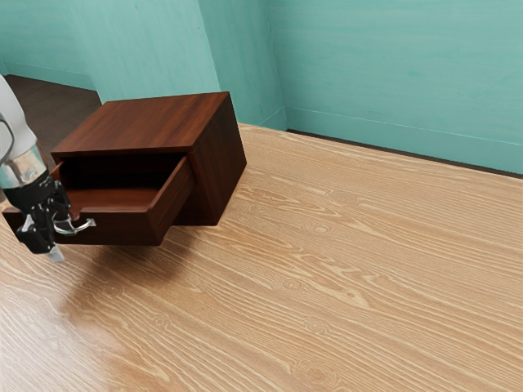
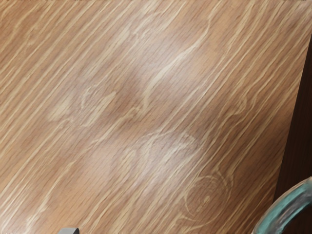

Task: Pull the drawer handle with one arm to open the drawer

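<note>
Drawer (image 1: 122, 219) part-way out, gripper (image 1: 46, 241) at its handle (image 1: 75, 225).

You're looking at a dark wood cabinet (image 1: 163, 122) sitting on the light wood table (image 1: 327, 269), near the teal wall (image 1: 392, 65). Its single drawer sticks out toward the exterior view's left, and the opening behind it shows dark. The silver loop handle sits on the drawer front, and the black gripper hangs right at it on the arm side, touching or just beside. Grip state: you can't tell from here, since hand and handle overlap and it's unclear whether the handle is clamped. In the wrist view you get table grain (image 2: 146, 122) under the hand. The dark drawer front (image 2: 298, 146) runs along one edge, and the curved metal handle (image 2: 285, 212) is close by the camera.
</note>
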Robot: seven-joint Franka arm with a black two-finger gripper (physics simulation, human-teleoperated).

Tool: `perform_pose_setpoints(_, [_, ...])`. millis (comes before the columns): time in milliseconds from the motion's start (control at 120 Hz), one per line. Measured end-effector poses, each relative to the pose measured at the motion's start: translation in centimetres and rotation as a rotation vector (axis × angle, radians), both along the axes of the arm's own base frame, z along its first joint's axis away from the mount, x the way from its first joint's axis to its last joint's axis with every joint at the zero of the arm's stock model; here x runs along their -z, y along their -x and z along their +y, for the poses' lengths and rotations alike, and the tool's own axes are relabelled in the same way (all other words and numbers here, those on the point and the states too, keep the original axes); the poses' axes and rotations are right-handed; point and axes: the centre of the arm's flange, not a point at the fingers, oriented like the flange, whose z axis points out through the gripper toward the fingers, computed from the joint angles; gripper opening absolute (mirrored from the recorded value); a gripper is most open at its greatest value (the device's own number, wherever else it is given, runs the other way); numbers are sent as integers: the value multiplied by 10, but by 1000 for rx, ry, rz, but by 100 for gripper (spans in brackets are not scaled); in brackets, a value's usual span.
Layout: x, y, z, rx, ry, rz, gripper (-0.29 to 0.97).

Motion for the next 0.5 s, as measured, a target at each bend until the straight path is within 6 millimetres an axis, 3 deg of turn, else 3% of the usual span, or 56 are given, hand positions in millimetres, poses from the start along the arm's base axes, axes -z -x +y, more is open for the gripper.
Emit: perform_pose_setpoints(500, [-29, -3, -3, -1, -19, -22, 40])
